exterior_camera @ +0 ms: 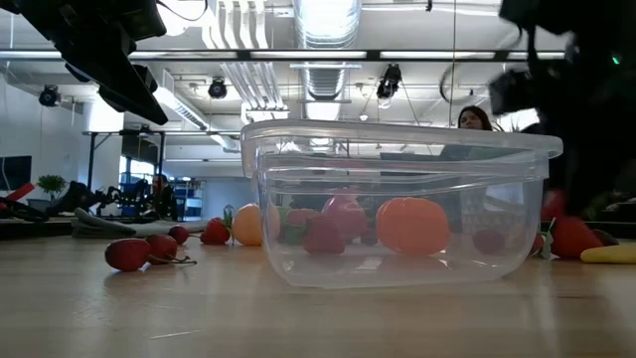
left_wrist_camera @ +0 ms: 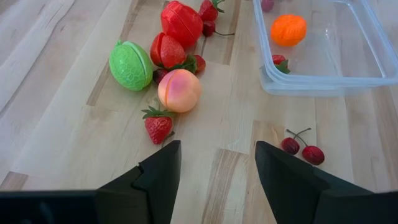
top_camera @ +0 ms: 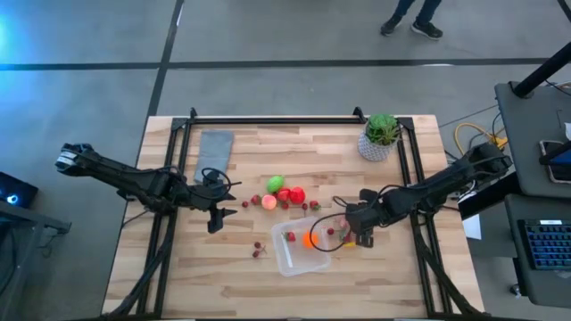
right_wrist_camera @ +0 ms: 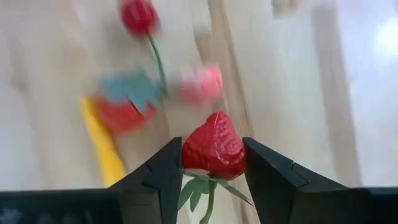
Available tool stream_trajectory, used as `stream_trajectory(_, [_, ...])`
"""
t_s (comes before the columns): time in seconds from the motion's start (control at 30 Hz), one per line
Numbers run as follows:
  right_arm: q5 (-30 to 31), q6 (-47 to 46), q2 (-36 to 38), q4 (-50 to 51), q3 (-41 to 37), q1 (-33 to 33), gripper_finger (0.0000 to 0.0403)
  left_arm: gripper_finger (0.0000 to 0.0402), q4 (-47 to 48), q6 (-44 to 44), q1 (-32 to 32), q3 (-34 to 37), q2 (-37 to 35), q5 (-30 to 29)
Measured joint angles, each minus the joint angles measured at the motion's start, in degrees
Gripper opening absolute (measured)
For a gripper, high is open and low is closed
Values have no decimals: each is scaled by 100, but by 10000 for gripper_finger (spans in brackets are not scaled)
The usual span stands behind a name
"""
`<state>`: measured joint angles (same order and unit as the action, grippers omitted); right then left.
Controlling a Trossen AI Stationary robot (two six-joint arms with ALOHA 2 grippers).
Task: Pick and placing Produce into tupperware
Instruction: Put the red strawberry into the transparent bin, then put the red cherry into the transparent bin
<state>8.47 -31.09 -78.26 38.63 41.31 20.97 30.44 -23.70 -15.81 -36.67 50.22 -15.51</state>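
Strawberry [right_wrist_camera: 212, 151] pinched in right claw [right_wrist_camera: 212, 163] beside the tupperware [top_camera: 299, 259].
Left claw [left_wrist_camera: 217, 167] gapes empty over the counter [top_camera: 223, 285]; an orange piece [left_wrist_camera: 288, 29] lies inside the tupperware.

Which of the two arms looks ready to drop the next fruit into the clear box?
The right arm. Its gripper is shut on a strawberry beside the tupperware. The left gripper is open and empty, over the table short of the loose produce.
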Motion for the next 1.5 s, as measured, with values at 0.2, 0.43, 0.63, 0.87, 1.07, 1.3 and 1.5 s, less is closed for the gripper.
stream_trajectory(0.2, [156, 4, -21, 12, 874, -74, 146, 192, 1, 4, 0, 0, 0, 0])
stream_trajectory(0.43, [33, 2, -784, -4, 2199, -181, 146, 192, 2, 55, 2, 0, 2, 2])
stream_trajectory(0.63, [-403, 2, -2145, -8, 3469, -175, 146, 192, 8, 351, 0, 0, 2, 1])
stream_trajectory(0.87, [-592, -121, -2899, -12, 4269, -175, 161, 192, 7, 321, -1, 0, -4, 20])
stream_trajectory(1.07, [-723, -382, -3314, 22, 4557, -165, 219, 192, 3, 316, -1, 2, -2, 24])
stream_trajectory(1.3, [-569, -996, -3411, 162, 4862, -147, 286, 192, 24, 314, -1, 2, 0, 28])
stream_trajectory(1.5, [-286, -1123, -2964, 139, 4911, -151, 309, 192, 60, 350, 9, 48, 23, -17])
